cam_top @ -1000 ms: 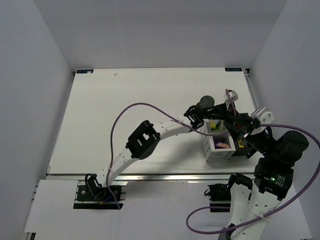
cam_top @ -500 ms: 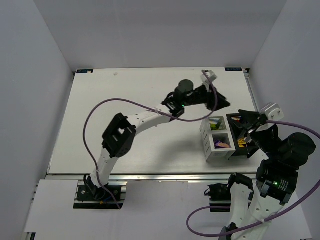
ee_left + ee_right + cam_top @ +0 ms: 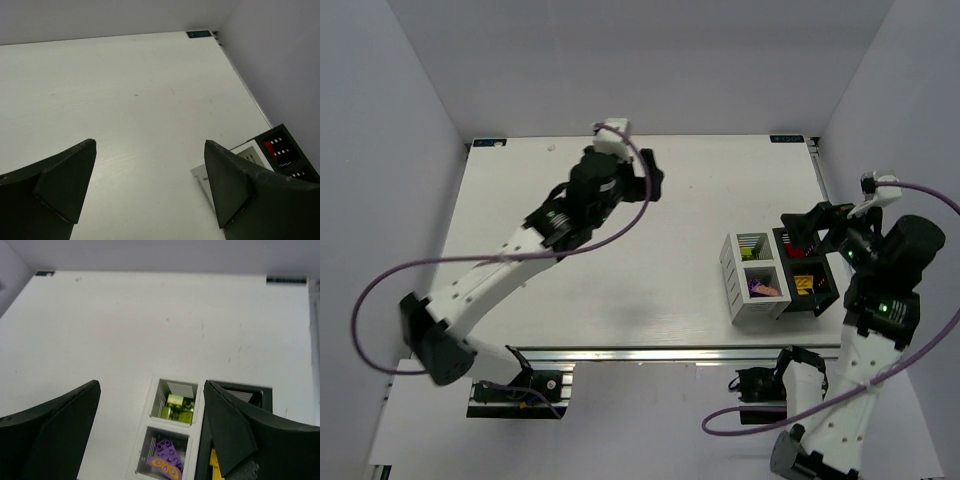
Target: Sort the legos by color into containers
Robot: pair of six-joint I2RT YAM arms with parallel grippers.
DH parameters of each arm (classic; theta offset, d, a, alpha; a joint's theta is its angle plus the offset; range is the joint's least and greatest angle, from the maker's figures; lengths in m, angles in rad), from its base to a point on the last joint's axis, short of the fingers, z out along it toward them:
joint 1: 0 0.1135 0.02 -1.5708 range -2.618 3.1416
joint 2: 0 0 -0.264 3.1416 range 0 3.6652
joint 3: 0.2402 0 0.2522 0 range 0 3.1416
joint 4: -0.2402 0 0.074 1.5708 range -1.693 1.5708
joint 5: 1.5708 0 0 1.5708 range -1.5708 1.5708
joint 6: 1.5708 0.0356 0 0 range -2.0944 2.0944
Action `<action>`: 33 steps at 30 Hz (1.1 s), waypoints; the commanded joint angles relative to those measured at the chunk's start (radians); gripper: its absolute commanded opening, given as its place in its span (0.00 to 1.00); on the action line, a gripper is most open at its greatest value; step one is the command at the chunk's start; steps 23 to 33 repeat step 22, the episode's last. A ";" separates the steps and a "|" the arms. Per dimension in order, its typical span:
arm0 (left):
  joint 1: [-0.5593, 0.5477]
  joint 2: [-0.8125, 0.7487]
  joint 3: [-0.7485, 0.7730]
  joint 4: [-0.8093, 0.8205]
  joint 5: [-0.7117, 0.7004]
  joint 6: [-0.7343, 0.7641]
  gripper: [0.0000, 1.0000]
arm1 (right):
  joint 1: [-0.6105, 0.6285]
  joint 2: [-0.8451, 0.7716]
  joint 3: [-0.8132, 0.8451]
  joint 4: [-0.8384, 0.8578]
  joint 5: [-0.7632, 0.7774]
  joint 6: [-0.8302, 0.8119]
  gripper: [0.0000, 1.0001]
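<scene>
Four square open-top cells make up the small white-and-black container block [image 3: 733, 290], which sits at the right of the white table [image 3: 570, 250], just below the right gripper [image 3: 151, 387]. You have lime green bricks [image 3: 177, 405], a rounded purple piece [image 3: 164, 456], yellow-orange bricks [image 3: 804, 285] and red bricks [image 3: 275, 146], each colour in its own cell. No loose brick shows, so the sorting looks finished. The right gripper and the left gripper [image 3: 149, 150], well apart, are both spread wide and empty, and nothing stands in their way
</scene>
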 commanded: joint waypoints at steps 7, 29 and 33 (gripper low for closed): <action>-0.004 -0.614 -0.524 -0.230 -0.337 0.011 0.98 | 0.001 0.104 -0.060 -0.029 0.068 -0.011 0.89; -0.004 -0.844 -0.719 -0.173 -0.279 0.131 0.98 | -0.002 0.090 -0.220 0.115 0.027 -0.005 0.90; -0.004 -0.844 -0.719 -0.173 -0.279 0.131 0.98 | -0.002 0.090 -0.220 0.115 0.027 -0.005 0.90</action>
